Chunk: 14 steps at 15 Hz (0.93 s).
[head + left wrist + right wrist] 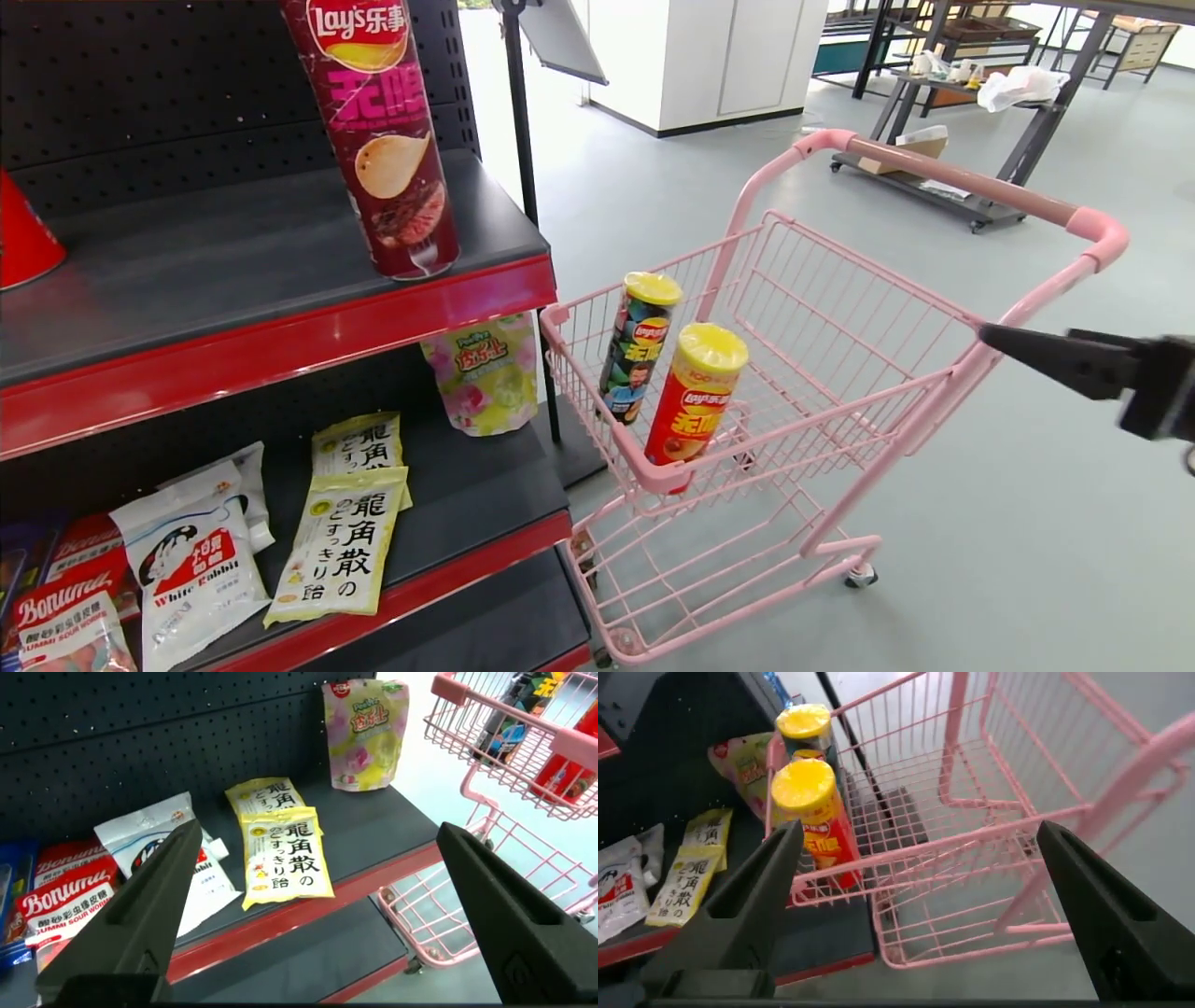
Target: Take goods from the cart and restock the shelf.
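Two cans, red and dark, stood upright in the cart corner nearest the shelf, handy for restocking. The right gripper hung wide and empty beside the cart, probably to grasp one; the left gripper, equally wide, faced the lower shelf

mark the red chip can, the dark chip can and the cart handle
red chip can (695,406): head view, mid label
dark chip can (637,350): head view, mid label
cart handle (962,179): head view, middle of bar

Left gripper, right gripper (fingers apart)
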Available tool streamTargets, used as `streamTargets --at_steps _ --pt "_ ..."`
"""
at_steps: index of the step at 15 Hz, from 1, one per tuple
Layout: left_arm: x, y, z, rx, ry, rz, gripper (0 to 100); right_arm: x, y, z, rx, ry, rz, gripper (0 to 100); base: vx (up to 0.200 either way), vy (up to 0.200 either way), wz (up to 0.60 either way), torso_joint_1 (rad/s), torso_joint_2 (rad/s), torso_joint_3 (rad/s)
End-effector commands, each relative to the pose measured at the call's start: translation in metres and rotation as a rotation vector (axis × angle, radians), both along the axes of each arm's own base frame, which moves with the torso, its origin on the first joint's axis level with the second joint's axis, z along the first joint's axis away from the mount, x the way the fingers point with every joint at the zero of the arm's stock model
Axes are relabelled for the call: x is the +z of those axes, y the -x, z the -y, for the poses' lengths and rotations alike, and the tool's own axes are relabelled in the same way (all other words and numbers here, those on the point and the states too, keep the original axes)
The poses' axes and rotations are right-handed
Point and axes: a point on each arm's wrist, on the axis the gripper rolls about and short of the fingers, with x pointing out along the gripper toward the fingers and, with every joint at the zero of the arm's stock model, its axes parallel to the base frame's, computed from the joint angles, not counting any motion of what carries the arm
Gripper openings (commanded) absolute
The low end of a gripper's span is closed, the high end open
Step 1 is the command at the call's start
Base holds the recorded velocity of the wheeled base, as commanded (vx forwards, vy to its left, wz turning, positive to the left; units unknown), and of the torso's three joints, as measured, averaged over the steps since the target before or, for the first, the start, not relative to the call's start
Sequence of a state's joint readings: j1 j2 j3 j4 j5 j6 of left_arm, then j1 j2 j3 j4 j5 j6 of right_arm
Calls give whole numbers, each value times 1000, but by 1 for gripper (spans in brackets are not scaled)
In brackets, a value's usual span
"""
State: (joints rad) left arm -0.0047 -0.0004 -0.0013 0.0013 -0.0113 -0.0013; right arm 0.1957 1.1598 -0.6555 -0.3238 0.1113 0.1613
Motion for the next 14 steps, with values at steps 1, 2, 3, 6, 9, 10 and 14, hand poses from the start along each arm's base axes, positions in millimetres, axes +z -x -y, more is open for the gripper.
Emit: streamTargets --at_steps 1,2,3,6,9,10,14 --pt "0 0 0 1 0 0 100 -58 -90 -52 132 27 -144 100 0 0 0 0 0 0" --pt "0 0 0 1 0 0 100 -67 -97 -59 146 30 -149 100 0 0 0 0 0 0" --pt "0 0 0 -1 0 -2 100 -76 -104 -66 163 37 -165 100 0 0 0 0 0 0" --pt "0 0 0 -1 -1 0 100 -90 -110 -82 204 47 -185 100 0 0 0 0 0 0" --pt "0 0 0 1 -1 0 100 -97 -109 -96 247 55 -199 100 0 0 0 0 0 0" --pt "0 0 0 1 -1 1 100 -99 -110 -98 253 59 -205 100 0 0 0 0 0 0" --pt "0 0 0 1 -1 1 100 -106 -131 -112 261 48 -170 100 0 0 0 0 0 0"
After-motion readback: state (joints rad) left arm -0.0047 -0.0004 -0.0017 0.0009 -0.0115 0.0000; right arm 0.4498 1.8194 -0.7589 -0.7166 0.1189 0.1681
